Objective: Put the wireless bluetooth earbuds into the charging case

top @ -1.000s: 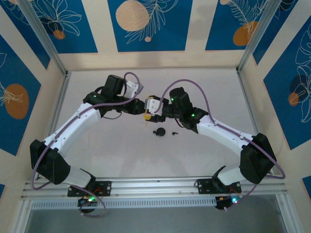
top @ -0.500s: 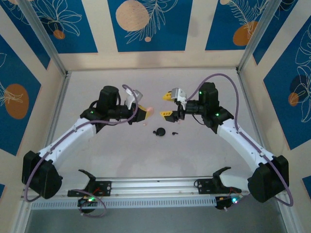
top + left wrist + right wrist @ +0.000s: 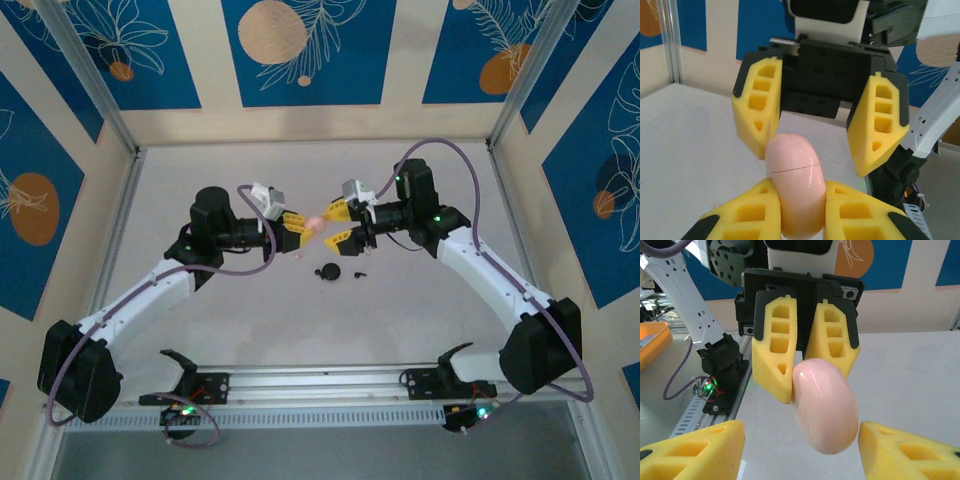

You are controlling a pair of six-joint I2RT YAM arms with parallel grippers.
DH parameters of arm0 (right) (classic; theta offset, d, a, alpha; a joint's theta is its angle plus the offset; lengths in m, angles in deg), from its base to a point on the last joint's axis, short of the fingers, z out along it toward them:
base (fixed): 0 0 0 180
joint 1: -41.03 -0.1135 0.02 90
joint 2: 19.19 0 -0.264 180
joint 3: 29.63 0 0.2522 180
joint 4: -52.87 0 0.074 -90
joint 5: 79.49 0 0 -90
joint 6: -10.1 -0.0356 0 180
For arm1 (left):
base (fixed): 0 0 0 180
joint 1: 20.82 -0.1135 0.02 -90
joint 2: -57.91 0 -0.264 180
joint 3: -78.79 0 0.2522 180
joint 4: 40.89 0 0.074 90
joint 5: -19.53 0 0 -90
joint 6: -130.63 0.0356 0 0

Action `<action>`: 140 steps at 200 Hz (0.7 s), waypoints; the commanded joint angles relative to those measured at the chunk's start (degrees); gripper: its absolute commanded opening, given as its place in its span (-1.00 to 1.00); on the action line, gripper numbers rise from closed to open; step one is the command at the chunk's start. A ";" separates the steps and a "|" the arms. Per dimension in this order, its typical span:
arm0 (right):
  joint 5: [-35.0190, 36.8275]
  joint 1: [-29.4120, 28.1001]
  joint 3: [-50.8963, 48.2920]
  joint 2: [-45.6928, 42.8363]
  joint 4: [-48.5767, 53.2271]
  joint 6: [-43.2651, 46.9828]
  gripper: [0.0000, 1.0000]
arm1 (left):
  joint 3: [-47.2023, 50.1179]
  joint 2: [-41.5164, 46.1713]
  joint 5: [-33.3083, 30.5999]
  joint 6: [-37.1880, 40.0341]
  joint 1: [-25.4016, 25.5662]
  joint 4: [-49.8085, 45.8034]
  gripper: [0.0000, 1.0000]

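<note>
A closed pale pink charging case with a thin seam is held above the table, and my left gripper is shut on it. My right gripper faces it, open, its yellow fingers standing either side of the case's free end with gaps showing. From above, the two grippers meet at the table's middle, left gripper, case, right gripper. A black round case and a tiny black earbud lie on the table just in front of them.
The white table is walled by blue and cream panels at the back and sides. An aluminium rail with both arm bases runs along the near edge. Purple cables loop over each arm.
The grippers drew apart with the pink case staying in the left one. The right gripper has since come back left, so its open fingers now straddle the case.
</note>
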 commanded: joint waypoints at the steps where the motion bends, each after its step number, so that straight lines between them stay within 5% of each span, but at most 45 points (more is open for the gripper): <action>1: -3.15 -0.41 2.31 1.12 2.54 0.70 0.21 | 0.97 1.05 4.15 -1.58 0.04 6.35 -0.71; 34: -4.18 -0.54 3.94 2.39 3.55 1.54 0.09 | 1.51 0.96 4.66 -3.07 0.04 8.73 -0.70; 140: -6.66 -1.30 7.09 4.85 7.37 6.07 -0.80 | 1.73 1.64 4.01 -1.53 0.21 6.68 -0.65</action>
